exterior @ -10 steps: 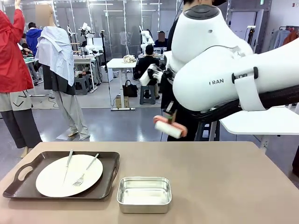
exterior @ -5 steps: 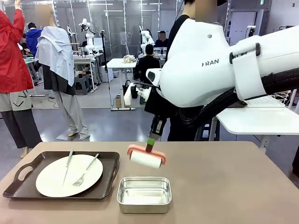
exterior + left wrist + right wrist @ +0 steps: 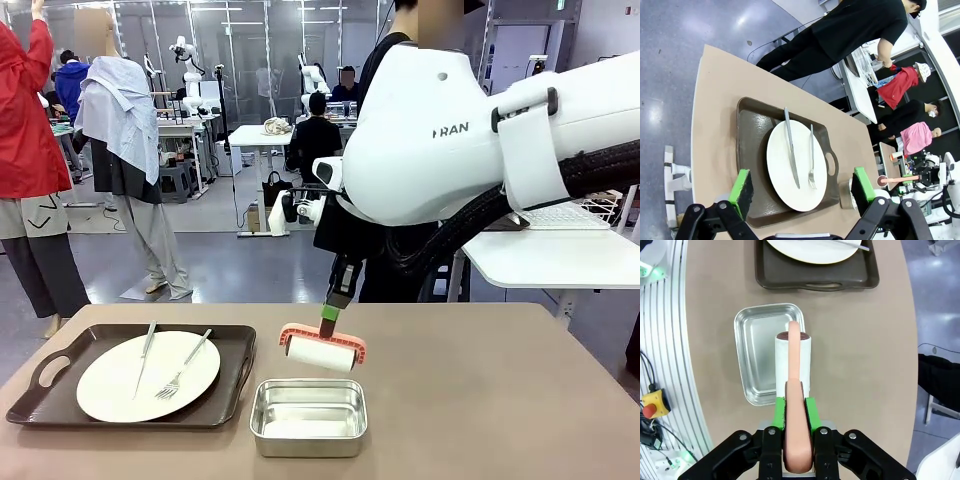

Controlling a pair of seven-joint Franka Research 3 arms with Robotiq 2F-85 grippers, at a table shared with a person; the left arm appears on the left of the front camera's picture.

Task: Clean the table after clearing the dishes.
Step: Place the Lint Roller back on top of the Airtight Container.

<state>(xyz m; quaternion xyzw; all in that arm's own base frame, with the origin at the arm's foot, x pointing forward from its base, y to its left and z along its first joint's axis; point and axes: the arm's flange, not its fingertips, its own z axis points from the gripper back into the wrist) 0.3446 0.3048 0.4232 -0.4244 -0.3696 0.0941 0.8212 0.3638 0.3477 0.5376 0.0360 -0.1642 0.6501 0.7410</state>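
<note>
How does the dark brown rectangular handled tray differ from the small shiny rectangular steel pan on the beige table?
The tray is matte dark brown; the pan shiny silver. The tray is larger, with cut-out handles; the pan has none. The tray carries a white plate with knife and fork; the pan carries no dish. Both are rectangular, round-cornered, flat on the table.

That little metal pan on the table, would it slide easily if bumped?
Probably: the pan looks thin and empty, so light, and the table top looks smooth. Its low, wide shape makes tipping unlikely.
</note>
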